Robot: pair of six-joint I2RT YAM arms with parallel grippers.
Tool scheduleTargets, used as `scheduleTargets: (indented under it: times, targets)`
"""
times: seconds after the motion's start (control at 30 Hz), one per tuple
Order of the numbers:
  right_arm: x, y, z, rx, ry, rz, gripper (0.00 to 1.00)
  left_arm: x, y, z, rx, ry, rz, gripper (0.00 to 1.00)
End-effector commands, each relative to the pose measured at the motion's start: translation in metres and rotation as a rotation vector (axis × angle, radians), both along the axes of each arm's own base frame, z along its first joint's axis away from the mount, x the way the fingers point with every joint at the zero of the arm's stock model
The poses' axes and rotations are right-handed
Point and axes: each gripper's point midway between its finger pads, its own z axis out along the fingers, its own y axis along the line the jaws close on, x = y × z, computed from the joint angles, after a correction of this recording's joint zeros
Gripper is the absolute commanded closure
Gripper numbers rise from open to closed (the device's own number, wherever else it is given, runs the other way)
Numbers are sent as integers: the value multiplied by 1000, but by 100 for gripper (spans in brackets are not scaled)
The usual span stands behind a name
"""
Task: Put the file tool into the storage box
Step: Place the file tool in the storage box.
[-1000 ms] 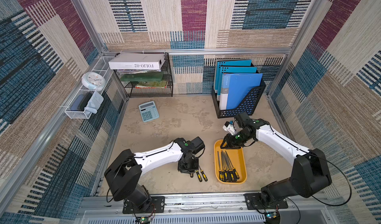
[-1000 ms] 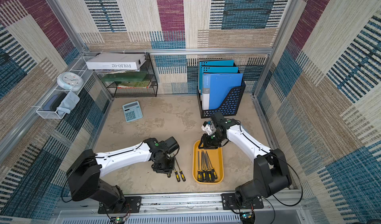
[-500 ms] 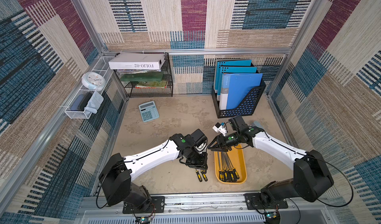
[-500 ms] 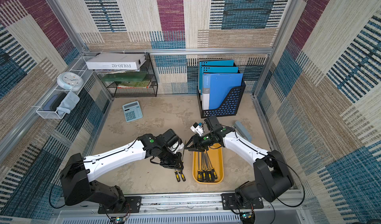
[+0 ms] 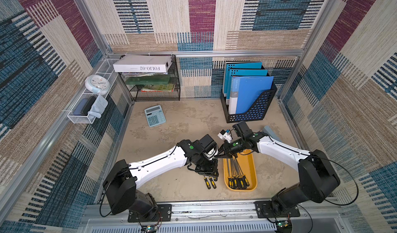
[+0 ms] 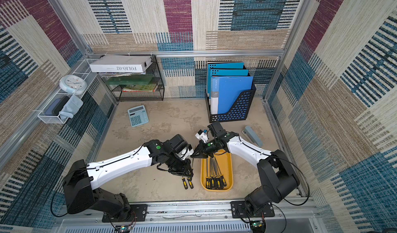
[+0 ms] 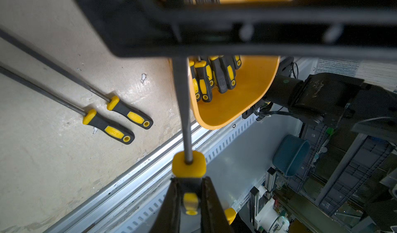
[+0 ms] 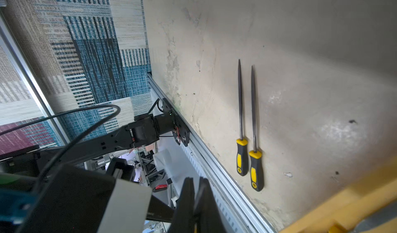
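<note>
The storage box [image 5: 250, 163] [image 6: 228, 165] is a shallow yellow tray near the table's front, and several files [image 5: 236, 178] lie in it. My left gripper [image 7: 190, 199] [image 5: 211, 174] is shut on the black-and-yellow handle of a file tool [image 7: 184, 105] [image 6: 192, 162], held off the table just left of the box. The file's shaft runs up to my right gripper [image 8: 196, 179] [image 6: 192, 156], whose fingers are shut on its tip. Two more files [image 5: 210, 182] [image 8: 247, 135] lie side by side on the table under the left gripper.
A black folder holder [image 5: 249, 107] with blue folders stands behind the box. A calculator [image 5: 155, 115] lies at the back left, in front of a black mesh rack [image 5: 154, 88]. A grey stapler [image 6: 253, 135] lies by the right wall. The front rail [image 7: 150, 174] runs close to the loose files.
The left gripper rose from the table with a file and swung toward the box. The right gripper came left from over the box's far end, met the file's tip and shut.
</note>
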Motion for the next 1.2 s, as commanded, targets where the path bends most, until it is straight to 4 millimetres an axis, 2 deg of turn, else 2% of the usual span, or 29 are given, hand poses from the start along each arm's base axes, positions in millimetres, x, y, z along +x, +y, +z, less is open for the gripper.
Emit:
scheduleTargets:
  times: [0.0,0.03,0.07,0.1,0.27,0.33,0.4,0.6,0.8,1.17]
  targets:
    - [-1,-12,-1,-61,-27,9,100,0,2,5,-17,-24,-1,48]
    - [-2,-19,-3,-87,-24,10,100,2,5,5,-11,-32,15,36]
    - [-3,-30,-5,-123,-26,6,100,4,8,4,-6,-34,33,10]
    - [-3,-45,-11,-180,-26,-2,100,5,11,5,-9,-36,49,1]
    - [4,-113,-20,-454,-68,-30,100,10,27,-3,33,-29,113,1]
    - [5,-132,-25,-568,-81,-9,100,11,31,-7,53,-31,130,1]
    - [6,-143,-31,-642,-82,13,100,13,35,-10,68,-30,143,1]
    - [5,-152,-54,-709,-57,41,100,15,41,-21,110,-13,170,1]
    - [5,-151,-68,-737,-39,50,100,13,47,-33,136,6,212,1]
    - [-8,-138,-88,-727,-11,107,98,12,49,-53,176,56,268,0]
